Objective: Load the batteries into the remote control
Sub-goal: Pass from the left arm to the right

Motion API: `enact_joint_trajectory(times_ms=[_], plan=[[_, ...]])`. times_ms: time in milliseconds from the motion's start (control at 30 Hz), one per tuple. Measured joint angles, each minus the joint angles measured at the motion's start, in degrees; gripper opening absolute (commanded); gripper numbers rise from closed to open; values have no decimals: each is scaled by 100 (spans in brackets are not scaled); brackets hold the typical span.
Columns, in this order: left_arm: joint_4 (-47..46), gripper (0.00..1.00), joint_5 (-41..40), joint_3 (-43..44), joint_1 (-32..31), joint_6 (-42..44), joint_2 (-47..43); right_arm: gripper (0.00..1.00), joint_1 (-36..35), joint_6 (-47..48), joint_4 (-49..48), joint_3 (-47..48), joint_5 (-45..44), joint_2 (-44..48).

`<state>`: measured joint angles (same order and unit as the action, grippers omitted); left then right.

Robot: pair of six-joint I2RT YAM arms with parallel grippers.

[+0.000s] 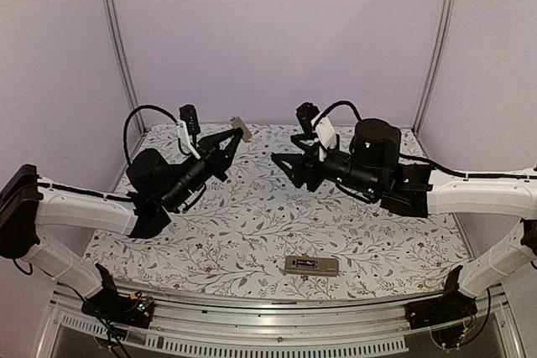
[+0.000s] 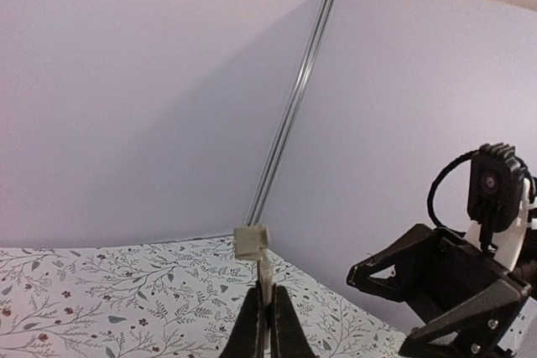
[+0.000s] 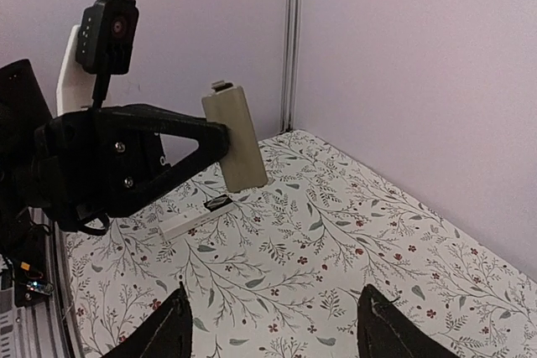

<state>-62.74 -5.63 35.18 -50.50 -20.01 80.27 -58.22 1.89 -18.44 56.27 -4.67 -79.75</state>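
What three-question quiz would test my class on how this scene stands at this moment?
1. True or false: the right tool is shut on a battery.
2. Where is the remote control? A) lying on the table near its front edge; B) held in the right tool; C) leaning against the back wall.
3. Short answer: what does the left tool grip?

Key: 1. False, it is open and empty. 2. A. 3. A beige flat piece, held up above the table.
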Motion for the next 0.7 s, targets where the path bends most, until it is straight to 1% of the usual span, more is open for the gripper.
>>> enact_joint_trajectory(times_ms=[100, 200, 400, 500, 600, 700], plan=[[-131, 0, 153, -13, 72, -450, 4, 67, -22, 494, -15, 140, -87, -240], [-372, 0, 315, -26, 92, -804, 68, 67, -39, 861, -227, 352, -98, -533], [-520, 0, 570, -33, 109, -1150, 188, 65, -42, 1276, -531, 739, -52, -1080], [-553, 0, 647, -37, 114, -1233, 219, 61, -39, 1432, -619, 826, 17, -1202], [-564, 0, 695, -37, 116, -1283, 249, 53, -46, 1547, -719, 933, 52, -1311], [-564, 0, 713, -42, 118, -1307, 275, 48, -68, 1628, -774, 1005, 57, -1410]])
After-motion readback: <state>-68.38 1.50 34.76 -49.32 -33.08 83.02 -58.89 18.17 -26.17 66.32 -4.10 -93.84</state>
